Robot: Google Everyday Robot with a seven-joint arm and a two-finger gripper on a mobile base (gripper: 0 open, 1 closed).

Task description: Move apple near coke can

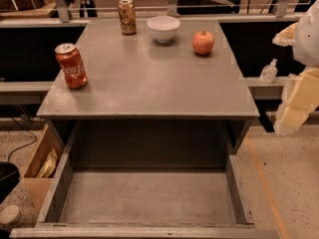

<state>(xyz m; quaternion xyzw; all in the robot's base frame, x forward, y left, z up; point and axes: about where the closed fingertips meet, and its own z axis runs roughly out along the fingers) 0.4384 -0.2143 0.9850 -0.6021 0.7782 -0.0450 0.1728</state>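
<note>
The apple [203, 42], red-orange and round with a short stem, sits on the grey table top [149, 83] at the back right. The coke can [71, 65], red with white script and a silver top, stands upright near the table's left edge. The two are far apart, across the table's width. My gripper [286, 35] is at the right edge of the camera view, off the table and to the right of the apple, touching nothing. The arm's pale segments [298, 101] hang below it.
A white bowl [163, 28] stands at the back centre, left of the apple. A tan-and-brown patterned can [127, 16] stands to the bowl's left. An open drawer [149, 193] juts out below the front edge. A small clear pump bottle [269, 71] stands on the right ledge. A cardboard box [42, 161] is at the lower left.
</note>
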